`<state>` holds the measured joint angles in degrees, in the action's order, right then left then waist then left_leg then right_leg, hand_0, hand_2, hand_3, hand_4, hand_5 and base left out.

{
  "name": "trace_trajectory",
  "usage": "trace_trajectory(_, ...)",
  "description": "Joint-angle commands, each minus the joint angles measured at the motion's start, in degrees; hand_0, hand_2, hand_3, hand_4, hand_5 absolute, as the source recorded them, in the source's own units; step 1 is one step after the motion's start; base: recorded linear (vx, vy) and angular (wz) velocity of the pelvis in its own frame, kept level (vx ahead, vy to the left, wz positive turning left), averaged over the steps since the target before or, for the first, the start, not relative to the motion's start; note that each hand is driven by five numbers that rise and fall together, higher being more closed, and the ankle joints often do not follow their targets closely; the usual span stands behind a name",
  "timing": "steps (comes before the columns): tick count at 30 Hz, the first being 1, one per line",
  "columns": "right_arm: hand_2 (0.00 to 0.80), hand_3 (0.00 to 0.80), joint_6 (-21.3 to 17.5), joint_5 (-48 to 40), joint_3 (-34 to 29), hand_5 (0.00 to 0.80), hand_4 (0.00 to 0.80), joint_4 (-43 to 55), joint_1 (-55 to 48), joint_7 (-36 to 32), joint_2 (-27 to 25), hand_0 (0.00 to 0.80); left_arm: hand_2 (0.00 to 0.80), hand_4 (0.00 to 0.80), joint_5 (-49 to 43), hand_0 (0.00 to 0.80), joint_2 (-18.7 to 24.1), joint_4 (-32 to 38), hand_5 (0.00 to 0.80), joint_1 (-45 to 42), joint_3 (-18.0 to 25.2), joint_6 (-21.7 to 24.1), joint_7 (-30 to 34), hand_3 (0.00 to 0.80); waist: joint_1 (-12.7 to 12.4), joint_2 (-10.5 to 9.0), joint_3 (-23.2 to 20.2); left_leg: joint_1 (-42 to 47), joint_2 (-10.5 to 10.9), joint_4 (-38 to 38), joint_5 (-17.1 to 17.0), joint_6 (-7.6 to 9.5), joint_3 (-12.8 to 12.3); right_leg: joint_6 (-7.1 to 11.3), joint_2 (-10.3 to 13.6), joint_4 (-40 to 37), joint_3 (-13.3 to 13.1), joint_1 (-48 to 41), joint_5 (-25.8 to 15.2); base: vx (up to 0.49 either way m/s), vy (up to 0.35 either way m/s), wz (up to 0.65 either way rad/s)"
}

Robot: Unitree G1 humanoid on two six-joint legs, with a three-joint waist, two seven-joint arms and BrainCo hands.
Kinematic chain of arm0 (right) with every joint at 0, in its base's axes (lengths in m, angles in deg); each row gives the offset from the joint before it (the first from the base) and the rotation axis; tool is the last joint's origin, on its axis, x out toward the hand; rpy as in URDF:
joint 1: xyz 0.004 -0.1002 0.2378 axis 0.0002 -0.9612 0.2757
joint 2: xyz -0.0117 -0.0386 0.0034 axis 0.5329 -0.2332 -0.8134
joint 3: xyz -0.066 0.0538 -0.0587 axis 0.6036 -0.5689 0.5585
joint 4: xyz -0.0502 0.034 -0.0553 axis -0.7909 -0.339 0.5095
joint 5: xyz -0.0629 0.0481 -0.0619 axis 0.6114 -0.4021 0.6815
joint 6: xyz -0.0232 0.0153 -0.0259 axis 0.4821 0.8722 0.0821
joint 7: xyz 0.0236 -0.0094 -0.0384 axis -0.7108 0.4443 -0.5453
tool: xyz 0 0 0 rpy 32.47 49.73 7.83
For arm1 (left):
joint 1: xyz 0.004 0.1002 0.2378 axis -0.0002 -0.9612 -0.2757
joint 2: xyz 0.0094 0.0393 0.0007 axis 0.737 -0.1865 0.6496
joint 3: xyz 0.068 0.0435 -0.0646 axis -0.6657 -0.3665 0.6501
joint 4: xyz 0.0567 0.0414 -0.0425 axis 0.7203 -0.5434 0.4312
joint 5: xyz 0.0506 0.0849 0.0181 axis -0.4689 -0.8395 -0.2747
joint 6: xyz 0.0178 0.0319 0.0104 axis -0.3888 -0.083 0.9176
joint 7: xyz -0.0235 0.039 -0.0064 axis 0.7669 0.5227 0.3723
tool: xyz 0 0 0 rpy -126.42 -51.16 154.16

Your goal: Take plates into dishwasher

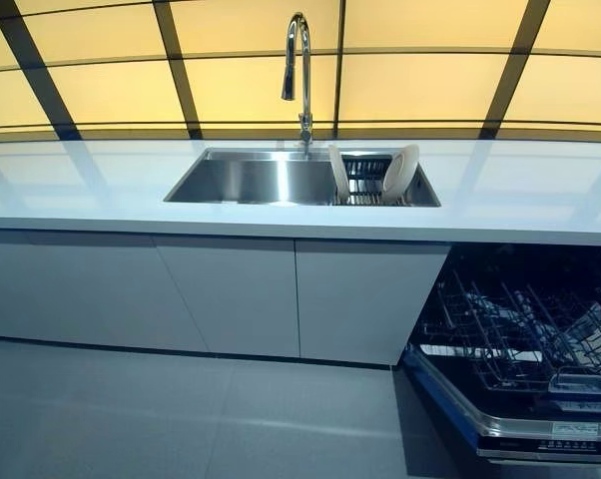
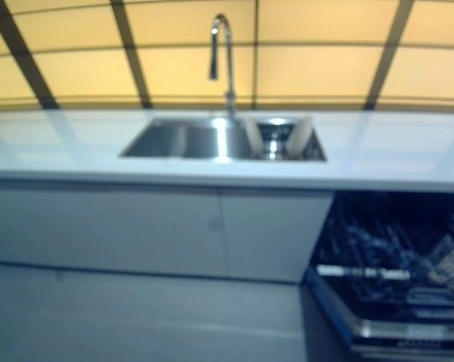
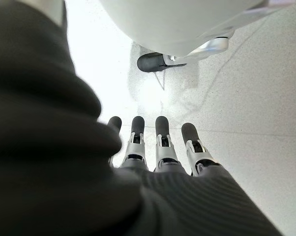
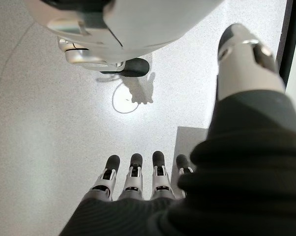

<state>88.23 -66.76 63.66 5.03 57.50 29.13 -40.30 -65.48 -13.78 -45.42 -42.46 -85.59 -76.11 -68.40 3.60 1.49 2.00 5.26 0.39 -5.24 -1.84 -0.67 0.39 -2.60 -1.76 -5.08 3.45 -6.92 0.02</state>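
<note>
Two white plates stand on edge in a rack in the right part of the steel sink (image 1: 243, 181): one (image 1: 337, 173) at the rack's left, one (image 1: 401, 172) at its right. The dishwasher (image 1: 520, 349) stands open at the lower right with its lower rack (image 1: 515, 334) pulled out. Neither hand shows in the eye views. My left hand (image 3: 158, 142) hangs over the floor with straight fingers and holds nothing. My right hand (image 4: 133, 177) also hangs over the floor, fingers straight, empty.
A tall tap (image 1: 300, 70) rises behind the sink. The white counter (image 1: 91, 190) runs across the view above closed grey cabinet doors (image 1: 231, 294). Grey floor (image 1: 181, 419) lies between me and the cabinets. The dishwasher door (image 1: 540, 444) juts out low on the right.
</note>
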Motion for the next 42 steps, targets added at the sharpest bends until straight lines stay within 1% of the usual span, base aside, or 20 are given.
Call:
trace_trajectory(1,0.0,0.0,0.3,0.1,1.2,0.0,0.0,-3.0,3.7,0.2,0.7,0.0,0.0,0.0,-0.8,0.0,-2.8,-3.0,0.0,3.7,-1.5,-0.2,1.1,0.0,-1.0,-0.27,1.1,1.5,4.6,0.2,5.7,5.37,-1.5,2.72,-0.6,0.1,-0.8,0.4,1.2,-0.005,0.001,0.03)
trace_trajectory(3,0.0,0.0,0.3,0.5,1.2,0.0,0.0,-3.1,3.7,0.2,0.6,0.0,0.0,0.0,1.4,0.0,-2.8,-3.1,0.0,3.6,-1.3,0.0,2.2,0.0,-1.0,-0.16,1.1,1.5,4.6,0.2,5.6,5.35,-1.5,2.71,-0.5,0.1,-0.8,0.4,1.2,-0.003,0.001,0.02)
trace_trajectory(4,0.0,0.0,0.4,0.7,1.1,0.0,0.0,-3.0,3.6,0.3,0.7,0.0,0.0,0.0,2.6,0.0,-3.0,-2.8,0.0,3.5,-0.5,-1.7,4.2,0.0,-0.9,-0.1,1.1,1.7,4.6,0.2,5.7,5.39,-1.4,2.69,-0.6,0.1,-0.8,0.2,1.2,0.0,0.0,0.0)
trace_trajectory(5,0.0,0.0,0.4,0.7,1.0,0.0,0.0,-3.0,3.6,0.2,0.6,0.0,0.0,0.0,2.5,0.0,-3.0,-2.9,0.0,3.5,-0.5,-2.2,5.2,0.0,-1.0,-0.07,1.1,1.8,4.6,0.2,5.7,5.37,-1.4,2.75,-0.5,0.1,-0.7,0.2,1.2,0.0,0.0,0.0)
trace_trajectory(7,0.0,0.0,0.5,1.3,0.7,0.0,0.0,-3.0,3.6,0.1,0.5,0.0,0.0,0.0,3.0,0.0,-3.1,-3.1,0.0,3.3,-0.4,-1.0,5.4,0.0,-0.9,0.02,1.0,1.9,4.6,0.2,5.7,5.4,-1.5,2.7,-0.5,0.1,-0.7,0.1,1.2,0.0,0.0,0.0)
trace_trajectory(10,0.0,0.0,0.6,1.6,0.8,0.0,0.0,-3.0,3.8,-0.4,0.3,0.0,0.0,0.0,2.4,0.0,-3.1,-3.0,0.0,3.5,-0.2,-2.0,6.1,0.0,-0.9,0.07,1.1,2.2,4.6,0.2,5.8,5.47,-1.5,2.73,-0.5,0.1,-0.7,-0.2,1.1,0.0,0.0,0.0)
trace_trajectory(15,0.0,0.0,0.9,3.5,1.3,0.0,0.0,-2.9,4.6,-1.6,0.1,0.0,0.0,0.0,2.2,0.0,-3.3,-3.1,0.0,3.8,-0.9,-2.2,6.6,0.0,-0.9,0.09,1.3,2.4,4.5,0.2,5.9,5.56,-1.7,2.69,-0.5,0.1,-0.8,-0.3,1.1,0.0,0.0,0.0)
trace_trajectory(21,0.0,0.0,1.1,3.6,1.9,0.0,0.0,-3.2,4.4,-1.8,0.7,0.0,0.0,0.0,0.9,0.0,-3.4,-3.6,0.0,3.5,-0.9,-1.5,4.2,0.0,-1.1,-0.28,1.0,2.7,4.5,0.2,6.1,5.49,-1.4,2.62,-0.5,0.1,-0.6,-0.7,1.3,0.0,0.0,0.0)
trace_trajectory(33,0.0,0.0,1.2,2.9,2.6,0.0,0.0,-3.0,5.0,-1.8,0.6,0.0,0.0,0.0,-0.3,0.0,-3.0,-3.5,0.0,4.1,-0.8,-2.1,3.4,0.0,-1.4,-0.72,1.2,3.0,4.3,0.2,5.6,5.3,-0.9,2.21,-0.8,0.1,0.0,-1.4,1.5,-0.005,-0.015,0.01)
trace_trajectory(36,0.0,0.0,1.4,5.2,2.9,0.0,0.0,-2.7,4.8,-2.2,0.8,0.0,0.0,0.0,-0.4,0.0,-2.9,-3.4,0.0,4.0,-0.3,-2.3,2.9,0.0,-1.4,-0.9,1.2,3.1,4.3,0.2,5.5,5.2,-0.6,2.18,-0.8,0.1,0.1,-1.6,1.6,0.012,-0.023,0.05)
trace_trajectory(38,0.0,0.0,1.0,7.6,3.9,0.0,0.0,-2.5,4.8,-2.6,0.8,0.0,0.0,0.0,-2.6,0.0,-2.7,-3.5,0.0,4.1,-0.7,-3.1,2.5,0.0,-1.5,-1.02,1.2,2.9,4.3,0.2,5.4,5.11,-0.3,2.16,-0.9,0.1,0.3,-1.6,1.7,0.023,-0.044,0.02)
trace_trajectory(42,0.0,0.0,1.2,5.0,5.0,0.0,0.0,-1.5,5.5,-2.9,0.6,0.0,0.0,0.0,-4.4,0.0,-2.1,-3.3,0.0,4.6,-1.8,-3.1,2.0,0.0,-1.5,-1.12,1.5,2.8,4.0,0.2,5.1,5.32,0.2,1.58,-1.3,2.8,0.1,-0.4,3.3,0.016,-0.084,0.02)
